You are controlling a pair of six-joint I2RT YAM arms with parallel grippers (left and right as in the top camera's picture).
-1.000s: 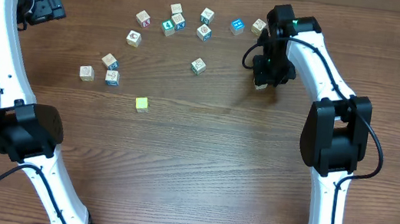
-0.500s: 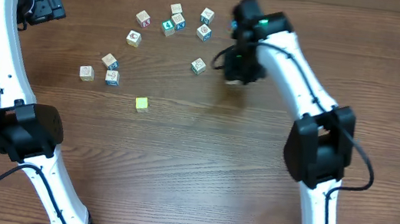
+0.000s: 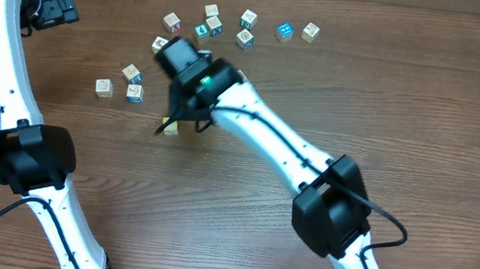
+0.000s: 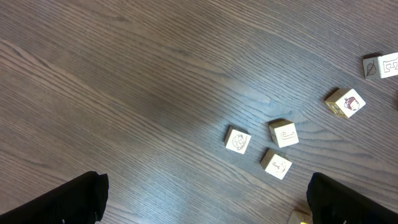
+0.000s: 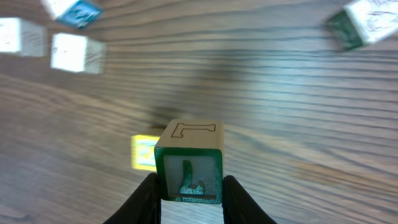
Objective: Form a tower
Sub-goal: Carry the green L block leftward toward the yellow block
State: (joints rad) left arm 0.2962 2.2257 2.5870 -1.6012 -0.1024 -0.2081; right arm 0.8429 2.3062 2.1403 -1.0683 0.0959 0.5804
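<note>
Now our right gripper (image 5: pixel 189 202) clamps the green-faced cube (image 5: pixel 188 146) just beside the tower (image 5: pixel 143 152), so far one yellow cube. We should centre above it, lower squarely, then release. Our left gripper (image 4: pixel 211 202) gapes idle.

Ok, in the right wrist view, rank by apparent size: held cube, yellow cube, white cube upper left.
Largest: held cube, as it is nearest the camera.
Then white cube and yellow cube: unsure, since the yellow one is partly hidden behind the held cube.
</note>
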